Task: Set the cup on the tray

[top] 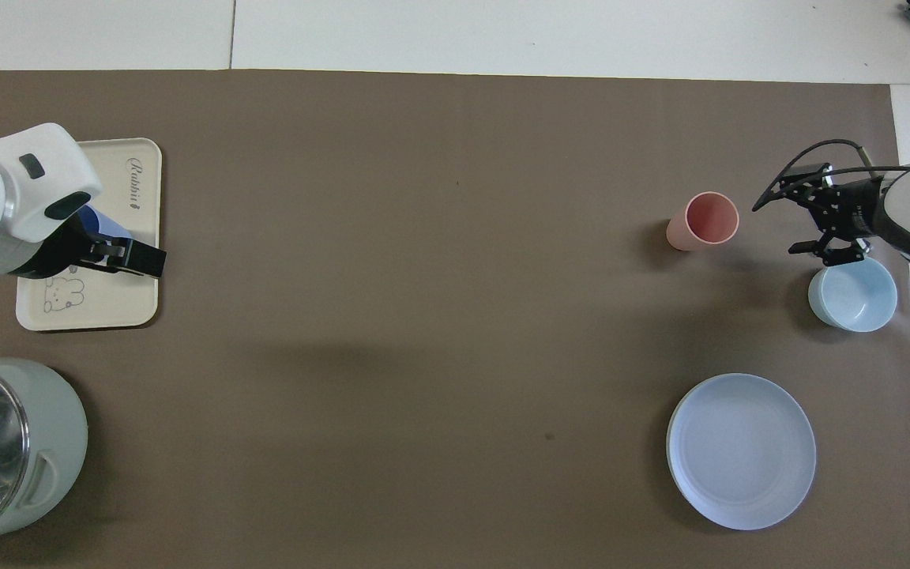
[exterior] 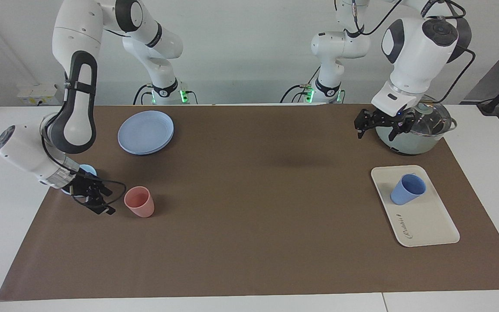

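Two open, empty tools: left tool (exterior: 375, 126) beside pot (exterior: 422, 134), right tool (exterior: 98, 197) beside pink cup (exterior: 139, 202).

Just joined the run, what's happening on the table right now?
The blue cup stands upright on the cream tray, held by nothing. The left gripper is open, raised in front of the pot. The right gripper is open too, low beside the pink cup without touching it. Placement looks done.
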Tool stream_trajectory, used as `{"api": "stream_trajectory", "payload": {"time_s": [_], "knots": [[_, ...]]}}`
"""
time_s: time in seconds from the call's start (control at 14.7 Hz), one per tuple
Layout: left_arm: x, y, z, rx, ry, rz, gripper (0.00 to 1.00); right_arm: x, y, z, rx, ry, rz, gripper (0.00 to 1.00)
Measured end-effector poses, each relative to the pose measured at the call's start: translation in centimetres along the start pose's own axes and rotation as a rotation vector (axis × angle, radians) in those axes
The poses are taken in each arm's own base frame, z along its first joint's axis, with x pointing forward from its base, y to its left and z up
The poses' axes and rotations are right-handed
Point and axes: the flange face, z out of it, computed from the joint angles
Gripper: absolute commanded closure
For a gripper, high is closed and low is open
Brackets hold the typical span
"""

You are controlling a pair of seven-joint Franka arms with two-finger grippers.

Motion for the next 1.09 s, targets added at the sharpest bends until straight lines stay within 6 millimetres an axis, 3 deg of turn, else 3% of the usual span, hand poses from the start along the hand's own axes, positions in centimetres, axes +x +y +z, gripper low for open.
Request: {"api": "stream_trajectory", "payload": {"time_s": [0.27,0.48,0.88,1.09], "knots": [[-1.1,-0.9,-5.7,-0.015,-0.006,0.048,0.0,-2.8,-0.6,-5.3,-0.127,0.001,-0.402,0.0],[-1.6,-2.4,-7.7,-0.052,0.014,0.016,0.0,-6.1,-1.8,-9.0,-0.165,-0.034,-0.638,0.0],[-2.4,-3.1,-4.4,-0.059,-0.027,0.003,0.0,-16.3,-7.2,-15.5,-0.331,0.019,-0.901,0.0],[-2.9,-3.0,-4.2,-0.033,-0.024,-0.016,0.0,-19.0,-8.6,-18.1,-0.321,0.046,-0.943,0.0]]}}
